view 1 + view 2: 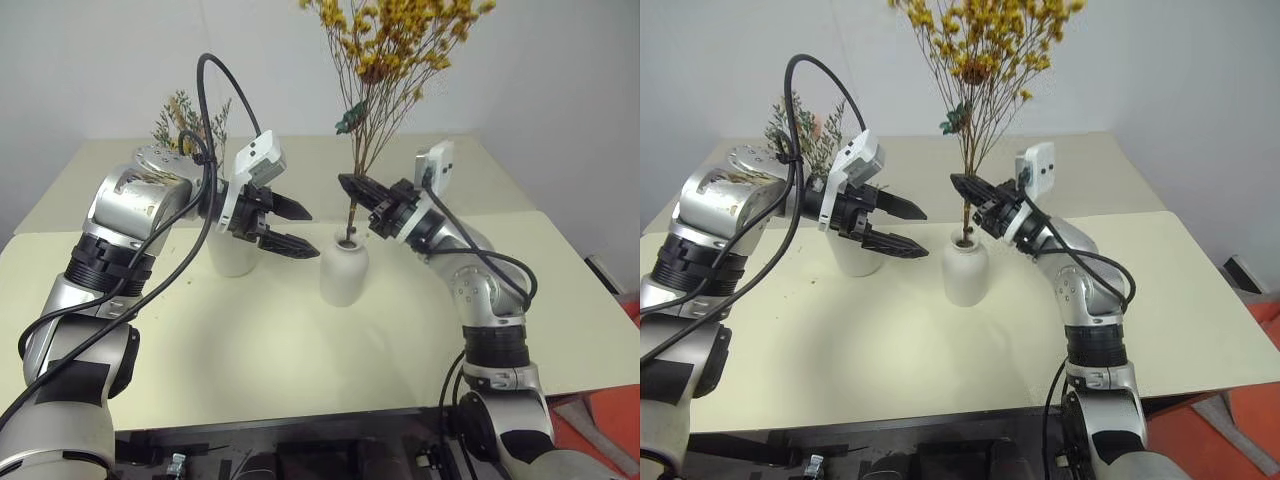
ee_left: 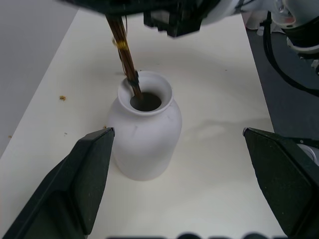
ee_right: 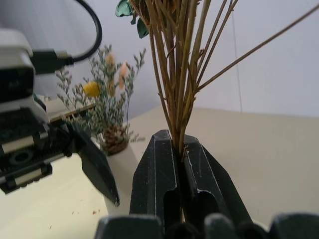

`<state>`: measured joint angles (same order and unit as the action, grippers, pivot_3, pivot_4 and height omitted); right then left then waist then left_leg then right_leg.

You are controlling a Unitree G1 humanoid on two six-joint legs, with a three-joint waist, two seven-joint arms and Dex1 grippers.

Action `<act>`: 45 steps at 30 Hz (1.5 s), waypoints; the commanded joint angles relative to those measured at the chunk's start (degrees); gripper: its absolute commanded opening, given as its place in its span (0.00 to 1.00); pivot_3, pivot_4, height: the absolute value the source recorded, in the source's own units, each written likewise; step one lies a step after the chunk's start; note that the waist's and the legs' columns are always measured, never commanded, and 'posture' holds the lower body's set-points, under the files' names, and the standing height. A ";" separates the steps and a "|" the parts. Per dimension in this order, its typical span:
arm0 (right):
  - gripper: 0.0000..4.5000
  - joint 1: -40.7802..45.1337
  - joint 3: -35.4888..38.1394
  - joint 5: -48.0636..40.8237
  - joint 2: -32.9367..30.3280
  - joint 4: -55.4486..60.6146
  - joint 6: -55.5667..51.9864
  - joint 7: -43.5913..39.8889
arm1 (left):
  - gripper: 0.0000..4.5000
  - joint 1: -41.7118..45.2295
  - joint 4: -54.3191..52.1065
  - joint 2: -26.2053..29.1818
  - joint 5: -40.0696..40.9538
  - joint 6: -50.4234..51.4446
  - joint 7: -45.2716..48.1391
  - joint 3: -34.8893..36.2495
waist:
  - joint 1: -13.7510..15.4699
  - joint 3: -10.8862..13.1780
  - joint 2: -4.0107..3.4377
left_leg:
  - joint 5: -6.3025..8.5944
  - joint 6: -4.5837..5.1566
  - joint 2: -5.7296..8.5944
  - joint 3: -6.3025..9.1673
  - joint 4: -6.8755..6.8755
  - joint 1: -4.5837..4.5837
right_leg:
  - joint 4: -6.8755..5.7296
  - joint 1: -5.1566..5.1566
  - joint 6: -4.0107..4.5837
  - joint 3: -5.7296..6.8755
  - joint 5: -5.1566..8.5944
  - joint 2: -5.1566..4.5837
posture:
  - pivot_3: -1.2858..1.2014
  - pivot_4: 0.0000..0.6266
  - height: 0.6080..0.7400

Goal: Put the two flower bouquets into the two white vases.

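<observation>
Cream table, left to right:
- Grey-green bouquet in tapered vase, at 9 o'clock.
- Left hand, fingers spread, empty.
- Bottle vase, centre, receiving stems.
- Yellow bouquet, clamped by right hand.

No legible writing.

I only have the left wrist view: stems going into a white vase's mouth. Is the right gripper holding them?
Observer: Yes, the right gripper is shut on the yellow bouquet, gripping the stems above the bottle vase.
Operator: Where is the other bouquet?
Observer: The grey-green bouquet already stands in the cylinder vase, behind the left arm.
Operator: And my left gripper?
Observer: The left gripper is open, beside the bottle vase, touching nothing.
</observation>
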<state>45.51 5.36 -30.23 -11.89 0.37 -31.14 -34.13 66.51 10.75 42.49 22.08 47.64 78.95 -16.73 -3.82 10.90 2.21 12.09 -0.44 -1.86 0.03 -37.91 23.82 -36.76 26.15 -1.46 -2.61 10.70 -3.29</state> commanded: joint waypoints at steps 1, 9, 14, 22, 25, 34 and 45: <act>0.01 -0.36 -0.13 -0.56 -0.03 3.17 0.65 0.54 | 1.00 0.45 -0.61 0.26 -0.30 -1.06 0.38 1.57 | 0.03 0.00 0.00 | 0.00 0.00 0.00 0.00 0.00 0.00 | 0.00 0.00 0.00 0.00 0.00 0.00 | 0.52 0.24 1.00; 0.01 -3.29 -2.26 0.60 -0.07 4.88 1.55 0.68 | 1.00 0.61 -0.50 0.13 -0.66 -1.22 0.48 1.58 | 0.14 0.00 0.00 | 0.00 0.00 0.00 0.00 0.00 0.00 | 0.01 0.00 -0.01 0.00 0.01 0.00 | 0.52 0.24 1.00; 0.01 -5.08 -2.98 0.53 -0.07 7.02 1.42 0.80 | 1.00 0.61 -0.44 0.14 -0.79 -1.35 0.52 1.60 | 0.20 0.00 0.00 | 0.00 0.00 0.00 0.00 0.00 0.00 | 0.01 -0.01 -0.01 0.00 0.01 0.00 | 0.52 0.24 1.00; 0.07 -6.36 -3.74 1.21 -0.17 7.76 1.59 1.56 | 1.00 0.67 -0.18 -0.08 -1.15 -1.66 0.66 1.61 | 0.17 0.00 0.00 | 0.00 0.00 0.00 0.00 0.00 0.00 | 0.02 -0.01 -0.01 0.00 0.01 0.00 | 0.52 0.24 1.00; 0.26 -6.70 -4.13 1.48 -0.32 7.70 1.75 1.46 | 1.00 0.69 -0.02 -0.20 -1.41 -1.85 0.79 1.65 | 0.19 0.00 0.00 | 0.00 0.00 0.00 0.00 0.00 0.00 | 0.02 -0.01 -0.01 0.00 0.01 0.00 | 0.52 0.24 1.00; 0.91 -6.97 -4.24 1.94 -0.88 7.77 1.89 1.40 | 1.00 0.76 0.22 -0.42 -1.60 -2.16 1.03 1.65 | 0.20 0.00 0.00 | 0.00 0.00 0.00 0.00 0.00 0.00 | 0.02 -0.01 -0.01 0.00 0.01 0.00 | 0.52 0.24 1.00; 0.99 -12.70 -2.03 -2.54 -10.16 17.19 -4.18 -2.06 | 1.00 -0.09 -0.64 -0.06 -1.56 -2.19 0.98 1.94 | 0.82 0.00 0.01 | 0.00 0.00 0.02 0.00 -0.01 0.00 | 0.07 -0.01 -0.02 0.00 0.02 -0.01 | 0.52 0.24 1.00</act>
<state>32.71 1.37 -30.84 -20.85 14.17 -34.29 -35.31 66.40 11.24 42.02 20.36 46.26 79.78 -16.72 -3.00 10.90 2.21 12.09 -0.44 -1.85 0.02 -37.94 23.82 -36.67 26.14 -1.49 -2.62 10.73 -3.30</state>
